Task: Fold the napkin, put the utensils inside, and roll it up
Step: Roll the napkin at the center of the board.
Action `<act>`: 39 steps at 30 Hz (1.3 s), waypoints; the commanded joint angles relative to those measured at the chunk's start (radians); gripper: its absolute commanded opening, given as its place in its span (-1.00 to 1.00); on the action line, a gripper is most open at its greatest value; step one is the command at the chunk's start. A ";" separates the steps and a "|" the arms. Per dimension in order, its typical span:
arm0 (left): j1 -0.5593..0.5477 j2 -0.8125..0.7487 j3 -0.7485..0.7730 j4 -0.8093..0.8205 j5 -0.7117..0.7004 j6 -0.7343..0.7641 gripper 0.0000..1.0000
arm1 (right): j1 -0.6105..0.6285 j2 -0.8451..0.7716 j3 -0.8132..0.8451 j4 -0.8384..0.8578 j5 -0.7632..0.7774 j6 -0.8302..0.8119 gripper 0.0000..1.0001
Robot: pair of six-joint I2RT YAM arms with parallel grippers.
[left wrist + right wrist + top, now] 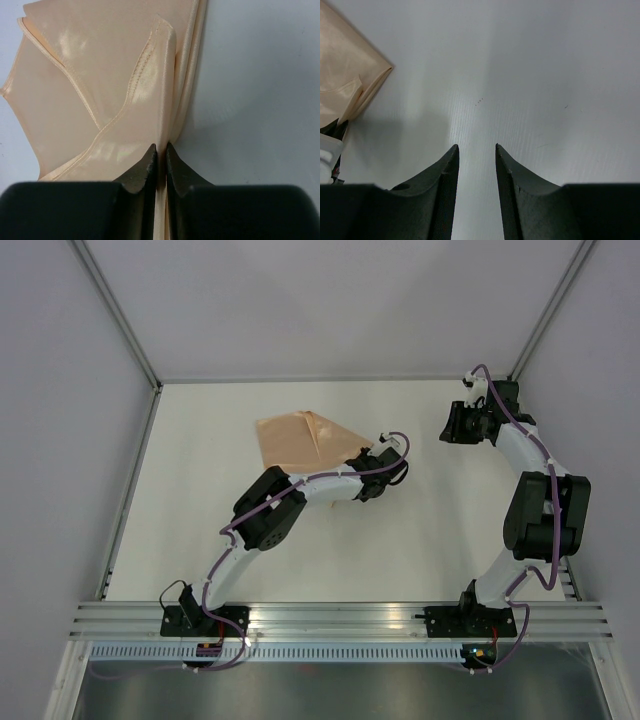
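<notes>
The peach-orange napkin (305, 440) lies folded over on the white table, back centre-left. My left gripper (368, 458) is at its right corner, shut on the cloth's edge; in the left wrist view the napkin (110, 85) runs down between the closed fingertips (161, 152). My right gripper (450, 425) hovers over bare table to the right of the napkin, open and empty (476, 152); a corner of the napkin (345, 75) shows at the left of the right wrist view. The utensils are out of view.
White walls and a metal frame bound the table (250, 560) at the back and sides. An aluminium rail (340, 618) with both arm bases runs along the near edge.
</notes>
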 commanded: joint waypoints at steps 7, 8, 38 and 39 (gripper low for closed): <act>0.014 0.021 -0.003 -0.028 0.083 0.008 -0.95 | -0.005 -0.004 -0.006 0.016 -0.011 0.015 -0.18; 0.014 0.015 -0.006 -0.028 0.089 0.008 -0.95 | -0.005 -0.004 -0.006 0.015 -0.010 0.015 -0.18; 0.003 -0.375 -0.580 0.179 0.706 0.046 -0.95 | -0.004 -0.100 -0.070 0.030 -0.203 -0.331 -0.18; 0.003 -0.384 -0.595 0.185 0.718 0.046 -0.95 | -0.002 -0.109 -0.096 0.032 -0.211 -0.348 -0.18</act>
